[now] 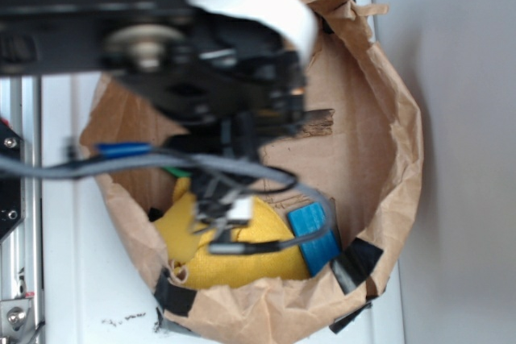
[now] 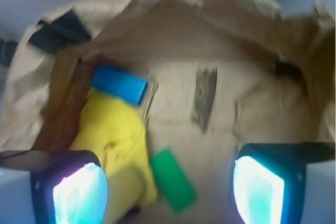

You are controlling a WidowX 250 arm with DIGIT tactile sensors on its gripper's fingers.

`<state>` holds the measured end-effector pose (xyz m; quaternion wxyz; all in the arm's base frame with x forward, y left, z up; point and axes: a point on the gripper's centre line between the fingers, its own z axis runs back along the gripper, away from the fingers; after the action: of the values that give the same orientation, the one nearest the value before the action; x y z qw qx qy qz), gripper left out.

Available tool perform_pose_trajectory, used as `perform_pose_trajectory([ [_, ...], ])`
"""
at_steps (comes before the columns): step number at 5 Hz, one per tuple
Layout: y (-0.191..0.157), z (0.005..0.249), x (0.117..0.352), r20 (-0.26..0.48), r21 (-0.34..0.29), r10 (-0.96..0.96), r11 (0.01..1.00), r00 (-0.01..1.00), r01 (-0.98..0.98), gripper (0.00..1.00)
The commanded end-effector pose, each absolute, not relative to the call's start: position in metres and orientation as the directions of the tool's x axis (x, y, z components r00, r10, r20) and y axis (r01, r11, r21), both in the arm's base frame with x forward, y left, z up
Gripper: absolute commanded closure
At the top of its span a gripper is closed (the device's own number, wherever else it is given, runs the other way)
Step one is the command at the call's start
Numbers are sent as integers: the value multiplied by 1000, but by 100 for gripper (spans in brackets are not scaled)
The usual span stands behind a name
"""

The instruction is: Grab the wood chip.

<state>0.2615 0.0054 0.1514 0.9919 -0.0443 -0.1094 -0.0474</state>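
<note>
1. The end effector [image 2: 168, 182] hangs above the paper bag [image 2: 210, 3], jaws spread wide and gripping nothing; both glowing fingertips [image 2: 79, 195] frame the bottom of the wrist view.

2. The wood chip [image 2: 205, 97] lies flat on the bag's brown floor, ahead of the jaws in the wrist view and well apart from the other items. In the exterior view it sits at the arm's edge [image 1: 316, 122], partly hidden by it.

3. Risk one: the chip is dark and thin against cardboard-coloured paper, and the wrist picture is blurred. A descent aimed slightly off would likely close on bare paper.

4. Risk two: the green block [image 2: 173, 180] sits between the fingers right now. Dropping straight down from here would probably catch it rather than the chip.

5. Risk three: the yellow cloth [image 2: 110, 135] and blue block [image 2: 119, 83] crowd the left side, so a drifting finger could snag fabric.

6. Risk four: the crumpled bag walls rise all around and could catch the arm.
</note>
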Motion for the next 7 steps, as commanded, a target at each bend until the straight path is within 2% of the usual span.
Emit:
perform_pose_trajectory([
  [1, 25, 115, 297, 253, -3, -65, 998, 965, 68, 0],
  [5, 25, 115, 297, 253, -3, -65, 998, 965, 68, 0],
  [6, 33, 86, 297, 288, 14, -55, 999, 956, 53, 0],
  [7, 37, 65, 303, 268, 39, -65, 998, 961, 56, 0],
])
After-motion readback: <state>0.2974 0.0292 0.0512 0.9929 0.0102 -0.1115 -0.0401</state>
